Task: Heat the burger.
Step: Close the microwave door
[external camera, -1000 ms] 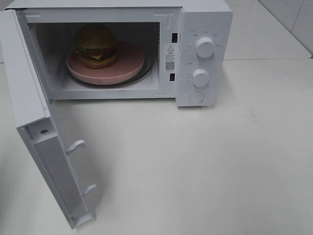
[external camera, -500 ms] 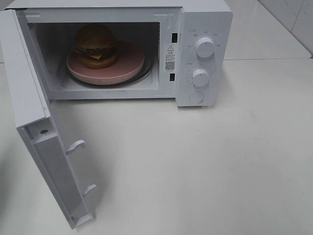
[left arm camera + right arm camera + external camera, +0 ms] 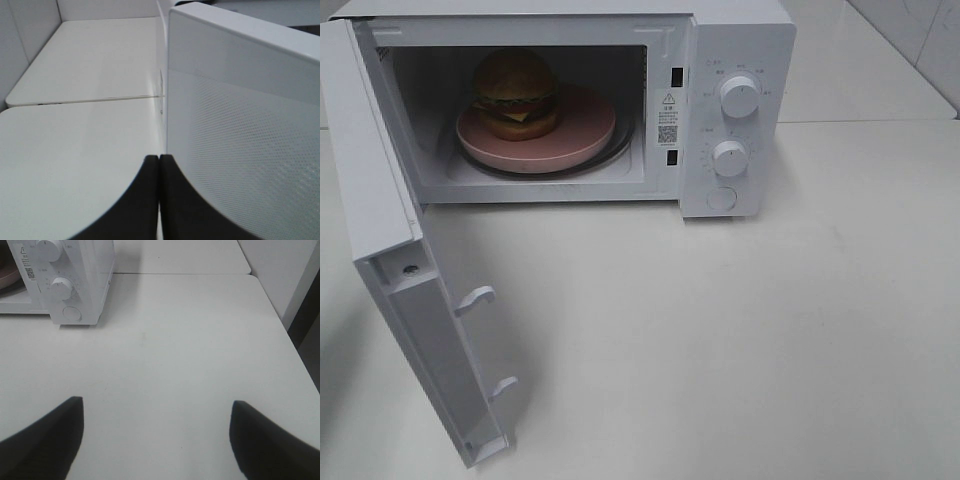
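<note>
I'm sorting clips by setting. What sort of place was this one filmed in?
Probably a mock kitchen set up on a workbench, not a real kitchen. A white microwave stands on a plain white table with its door swung open, and a burger sits inside on a pink plate.

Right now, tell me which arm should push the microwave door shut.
Left. The left hand, shut, sits right beside the open door, at its outer face, ready to push. The right hand hangs open over the table, past the knobs, far from the door.
</note>
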